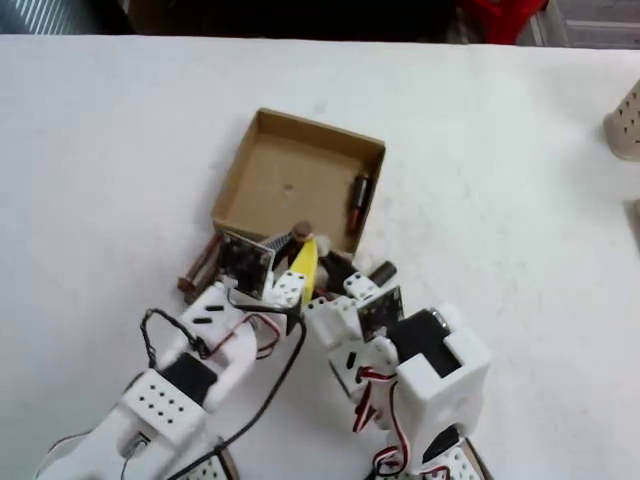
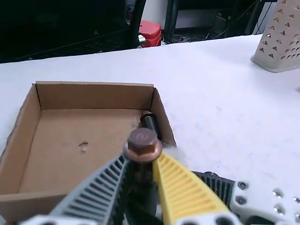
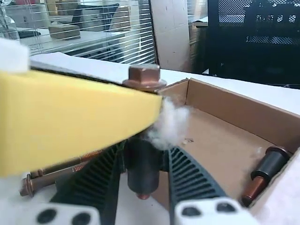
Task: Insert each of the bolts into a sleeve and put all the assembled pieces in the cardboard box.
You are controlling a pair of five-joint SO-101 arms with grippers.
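A copper bolt (image 2: 142, 142) stands upright inside a black sleeve (image 3: 143, 164), just outside the near wall of the cardboard box (image 1: 262, 127). My left gripper (image 2: 143, 158), with one grey and one yellow finger (image 1: 303, 262), is shut on the bolt right under its hex head (image 3: 144, 78). My right gripper (image 3: 143, 161) is shut on the sleeve lower down, and the bolt tip pokes out below. Both grippers meet at the box's near edge in the high view, the right gripper (image 1: 335, 277) beside the left. One assembled piece (image 1: 357, 199) lies in the box against its right wall.
Loose bolts (image 1: 200, 267) lie on the table left of the box, also seen as bolts (image 3: 56, 171) behind the fingers. A black sleeve (image 1: 382, 272) lies by the right gripper. A beige perforated holder (image 1: 625, 122) sits at the far right edge.
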